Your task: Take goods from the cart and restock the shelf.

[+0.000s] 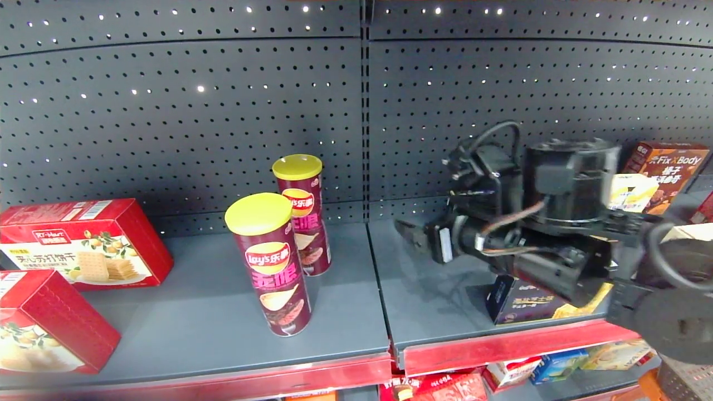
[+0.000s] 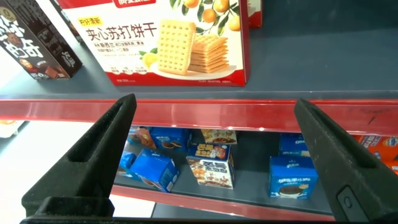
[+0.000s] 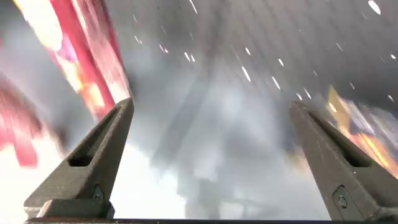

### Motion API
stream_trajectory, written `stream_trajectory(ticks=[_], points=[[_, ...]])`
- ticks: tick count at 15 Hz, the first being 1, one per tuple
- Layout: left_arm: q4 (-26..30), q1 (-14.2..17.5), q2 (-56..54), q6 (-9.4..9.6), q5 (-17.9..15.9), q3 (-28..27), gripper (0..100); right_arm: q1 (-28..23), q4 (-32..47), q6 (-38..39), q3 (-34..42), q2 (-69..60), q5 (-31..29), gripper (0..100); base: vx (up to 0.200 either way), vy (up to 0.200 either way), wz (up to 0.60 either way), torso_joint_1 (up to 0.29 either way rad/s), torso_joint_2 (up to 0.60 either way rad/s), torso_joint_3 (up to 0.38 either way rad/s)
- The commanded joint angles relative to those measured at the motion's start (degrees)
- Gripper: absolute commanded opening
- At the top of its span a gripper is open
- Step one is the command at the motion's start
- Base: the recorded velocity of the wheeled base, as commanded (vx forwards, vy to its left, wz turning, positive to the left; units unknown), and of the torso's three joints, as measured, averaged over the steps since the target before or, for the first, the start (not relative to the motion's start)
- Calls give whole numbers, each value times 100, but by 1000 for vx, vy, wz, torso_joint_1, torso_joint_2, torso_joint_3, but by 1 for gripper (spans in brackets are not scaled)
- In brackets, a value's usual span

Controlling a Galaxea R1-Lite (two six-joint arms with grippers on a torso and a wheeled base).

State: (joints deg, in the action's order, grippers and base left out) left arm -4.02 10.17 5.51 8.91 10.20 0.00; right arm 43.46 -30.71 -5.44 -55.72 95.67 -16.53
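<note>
Right hand (image 3: pixel 211 104): fingers spread wide, nothing between them. It hovers over the right half of the shelf (image 1: pixel 211 317), pointing toward the middle seam.
Left hand (image 2: pixel 214 102): spread too, empty, level with a red shelf lip (image 2: pixel 199 111). A cracker box (image 2: pixel 174 40) sits on the board above the lip and small blue boxes (image 2: pixel 292 177) on the one below.

Goods: front chip can (image 1: pixel 276 262) and rear chip can (image 1: pixel 303 214) stand upright, yellow lids on, left of the seam. They stand just beside each other; whether they touch, I cannot tell.

Around them:
- two red cracker boxes (image 1: pixel 83 245) at the far left, well apart from the cans
- a dark box (image 1: pixel 521 301) near the shelf's front edge, partly hidden under the right arm
- a brown box (image 1: pixel 665 167) at the back right

Surface is a grey metal shelf with a red front strip (image 1: pixel 501 348). A dark pegboard wall (image 1: pixel 195 111) stands behind it, and more packets (image 1: pixel 557 365) lie on the tier below.
</note>
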Motion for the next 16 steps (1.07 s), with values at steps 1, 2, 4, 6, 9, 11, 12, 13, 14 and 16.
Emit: stream_trajectory(ticks=[1,2,4,6,9,11,12,13,14,16], points=[[-11,3,3,14,17,0,100,-338,83,8,2109,-2281,-245,100,0,0,0,0,0,0],[-11,3,3,41,26,0,100,-505,109,25,2461,-2747,-254,100,0,0,0,0,0,0],[-11,3,3,93,26,0,100,-1024,144,16,2927,-3459,-342,100,0,0,0,0,0,0],[-11,3,3,190,34,0,100,-1235,619,16,3006,-3933,-421,100,0,0,0,0,0,0],[-11,3,3,199,34,0,100,-1199,610,113,3015,-4162,-360,100,0,0,0,0,0,0],[-11,3,11,190,43,0,100,-1129,689,104,2769,-4171,-316,100,0,0,0,0,0,0],[-11,3,3,190,43,0,100,-1147,777,78,2654,-4179,-324,100,0,0,0,0,0,0],[-11,3,11,190,43,0,100,-1243,1023,52,2531,-4206,-360,100,0,0,0,0,0,0],[-11,3,3,190,43,0,100,-1340,1225,-19,2452,-4223,-456,100,0,0,0,0,0,0],[-11,3,3,208,43,0,100,-1428,1726,-186,2285,-4382,-579,100,0,0,0,0,0,0]])
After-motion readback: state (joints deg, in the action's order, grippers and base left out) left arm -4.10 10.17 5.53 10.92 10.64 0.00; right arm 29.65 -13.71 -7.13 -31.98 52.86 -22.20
